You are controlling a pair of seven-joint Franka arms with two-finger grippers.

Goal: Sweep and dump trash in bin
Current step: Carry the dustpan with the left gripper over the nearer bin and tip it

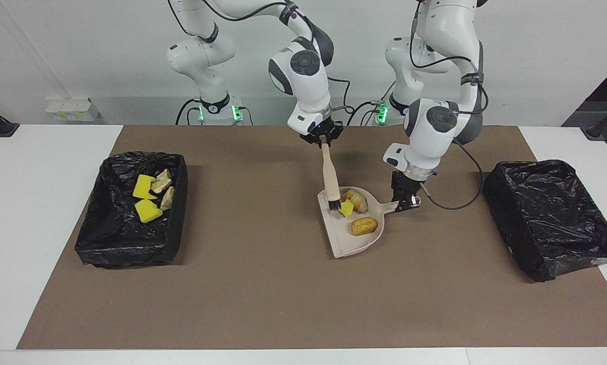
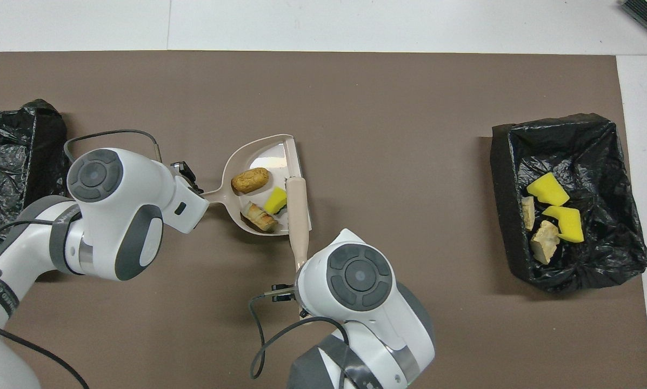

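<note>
Right pincer [image 1: 324, 141] grips the beige bristled brush [image 1: 330, 183], left pincer [image 1: 404, 202] clamps the beige plastic dustpan's [image 1: 345, 239] handle at three o'clock of three scraps [image 1: 356, 209].

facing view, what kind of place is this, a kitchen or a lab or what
Most likely a robotics lab or test bench, not a kitchen: two white arms are mounted at a plain white table covered by a brown mat, with staged sponge and bread scraps in a dustpan and bag-lined bins.

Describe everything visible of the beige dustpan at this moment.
The beige plastic dustpan lies mid-table on the brown mat, its short handle clamped in the left gripper. Inside are a golden-brown roll, a yellow sponge bit and a pale crusty chunk. The beige brush, gripped by the right gripper, touches its mouth.
</note>
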